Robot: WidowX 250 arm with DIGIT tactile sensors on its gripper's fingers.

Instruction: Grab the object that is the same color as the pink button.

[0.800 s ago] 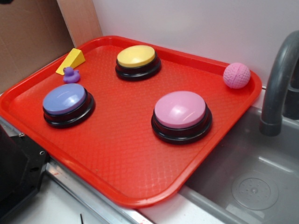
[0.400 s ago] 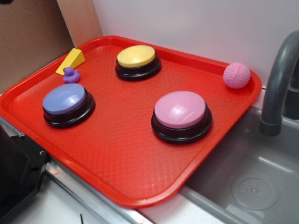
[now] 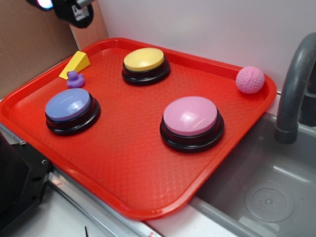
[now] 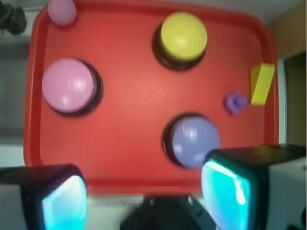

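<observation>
A small pink dimpled ball (image 3: 250,79) rests in the far right corner of the red tray (image 3: 123,163); the wrist view has the ball (image 4: 62,11) at its top left. The pink button (image 3: 191,117) on a black base sits right of the tray's middle, seen as the pink button (image 4: 68,85) at the wrist view's left. My gripper (image 3: 66,9) shows only partly at the top left of the exterior view, high above the tray's far left corner, far from the ball. From the wrist, the gripper (image 4: 144,201) is open, its cyan pads (image 4: 225,194) wide apart and empty.
A purple-blue button (image 3: 69,106), a yellow button (image 3: 144,60), a small purple duck (image 3: 74,79) and a yellow wedge (image 3: 75,63) share the tray. A grey faucet (image 3: 294,84) and sink (image 3: 261,192) lie right. Cardboard (image 3: 29,44) stands behind.
The gripper has come into the exterior view at the top left. The objects on the tray have not moved.
</observation>
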